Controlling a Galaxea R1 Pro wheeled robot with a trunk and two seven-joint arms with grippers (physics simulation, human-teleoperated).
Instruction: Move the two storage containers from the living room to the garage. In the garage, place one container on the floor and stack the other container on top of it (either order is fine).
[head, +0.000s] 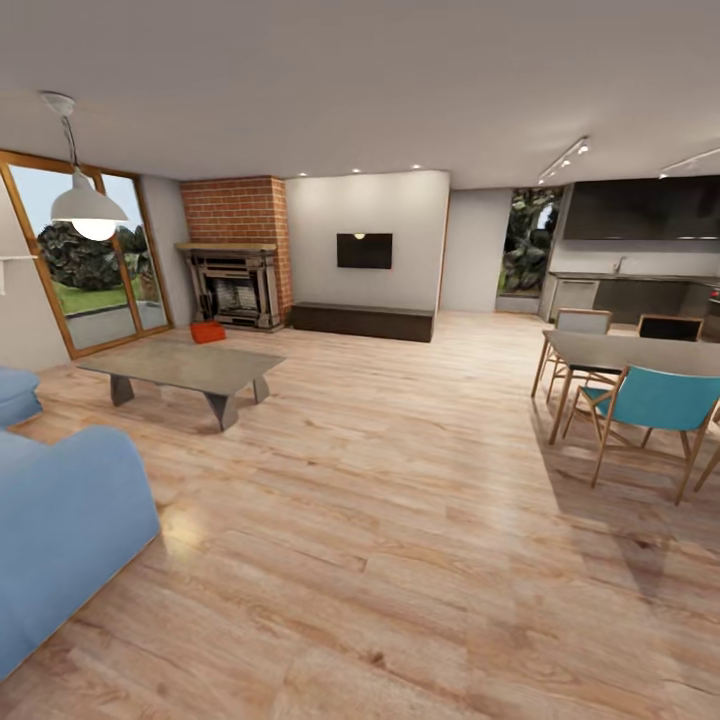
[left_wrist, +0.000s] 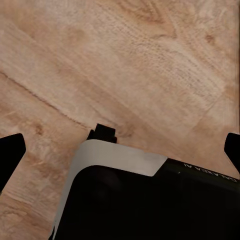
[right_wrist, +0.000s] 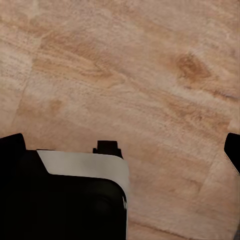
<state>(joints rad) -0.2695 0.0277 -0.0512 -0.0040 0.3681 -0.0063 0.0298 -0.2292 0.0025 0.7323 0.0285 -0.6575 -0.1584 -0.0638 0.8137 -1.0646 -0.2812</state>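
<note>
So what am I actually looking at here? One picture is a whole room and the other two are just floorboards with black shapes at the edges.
It's a simulated wheeled robot with two arms. The big picture comes from its head camera, looking across a living room: a brick fireplace, a wall TV, a grey coffee table, a blue sofa and a dining table with chairs. The small orange-red thing on the floor by the fireplace is a storage container it must fetch.

The other two pictures come from cameras on each wrist, pointing down at the wood floor. The black shapes at the sides are the fingertips of the left gripper and right gripper, spread open and holding nothing.
</note>
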